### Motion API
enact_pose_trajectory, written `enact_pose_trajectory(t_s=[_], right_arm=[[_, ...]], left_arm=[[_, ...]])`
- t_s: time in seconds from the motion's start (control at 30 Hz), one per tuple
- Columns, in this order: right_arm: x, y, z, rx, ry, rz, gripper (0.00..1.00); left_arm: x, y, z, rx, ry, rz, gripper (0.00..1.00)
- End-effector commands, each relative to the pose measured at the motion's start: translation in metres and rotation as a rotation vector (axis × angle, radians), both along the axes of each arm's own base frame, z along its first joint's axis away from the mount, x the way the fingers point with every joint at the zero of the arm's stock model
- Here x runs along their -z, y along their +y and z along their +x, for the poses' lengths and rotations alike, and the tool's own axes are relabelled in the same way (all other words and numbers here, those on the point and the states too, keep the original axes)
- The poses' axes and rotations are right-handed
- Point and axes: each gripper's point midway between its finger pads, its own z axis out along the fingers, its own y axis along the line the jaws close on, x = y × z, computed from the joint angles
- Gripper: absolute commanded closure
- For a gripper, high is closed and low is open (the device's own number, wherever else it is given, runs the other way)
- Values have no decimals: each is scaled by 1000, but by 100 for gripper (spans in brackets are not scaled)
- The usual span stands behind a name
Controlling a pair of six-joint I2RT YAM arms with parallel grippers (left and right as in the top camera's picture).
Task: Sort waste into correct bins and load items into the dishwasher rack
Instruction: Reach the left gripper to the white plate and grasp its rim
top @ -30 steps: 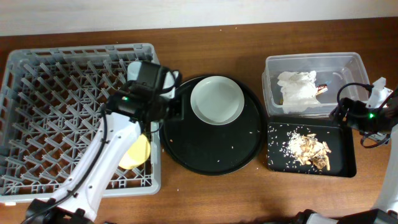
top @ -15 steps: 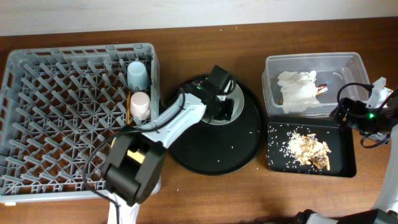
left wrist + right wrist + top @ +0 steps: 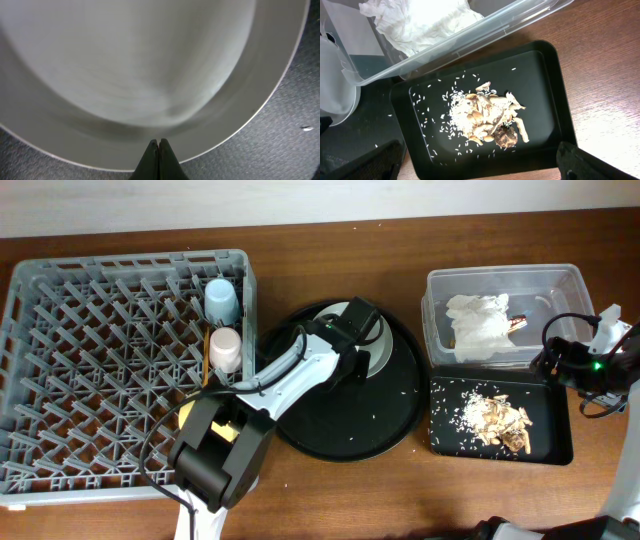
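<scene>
The pale grey-green plate (image 3: 378,358) lies on the round black tray (image 3: 400,415) and is mostly hidden under my left gripper (image 3: 358,330). In the left wrist view the plate (image 3: 150,60) fills the frame and my left gripper (image 3: 159,146) has its tips pressed shut over the plate's near rim. The blue cup (image 3: 221,301), pink cup (image 3: 226,348) and yellow bowl (image 3: 215,427) sit in the grey rack (image 3: 100,380). The napkin (image 3: 478,325) lies in the clear tub (image 3: 500,280). Food scraps (image 3: 492,117) lie in the black tray (image 3: 550,100). My right gripper (image 3: 480,167) is open above it.
White crumbs are scattered on the round black tray and in the shallow black tray (image 3: 555,445). A thin wooden stick (image 3: 204,360) lies in the rack beside the pink cup. My left arm crosses the rack's right edge. My right gripper (image 3: 575,365) hangs by the tub's right end.
My left arm has swung from the rack's right side out over the round tray, and its gripper now covers the plate. The two cups are uncovered. The right arm has not moved.
</scene>
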Motion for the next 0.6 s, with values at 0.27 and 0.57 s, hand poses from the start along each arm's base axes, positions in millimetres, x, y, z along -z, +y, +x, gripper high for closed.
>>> enact_pose_trajectory(t_s=[0.27,0.57], right_arm=[[-4,-2,2,1,-13,-6,1],[-4,-2,2,1,-13,-6,1]], left_arm=[[16,7,-89,149,302,91,100],[-30,12,-32,119,132,111,91]])
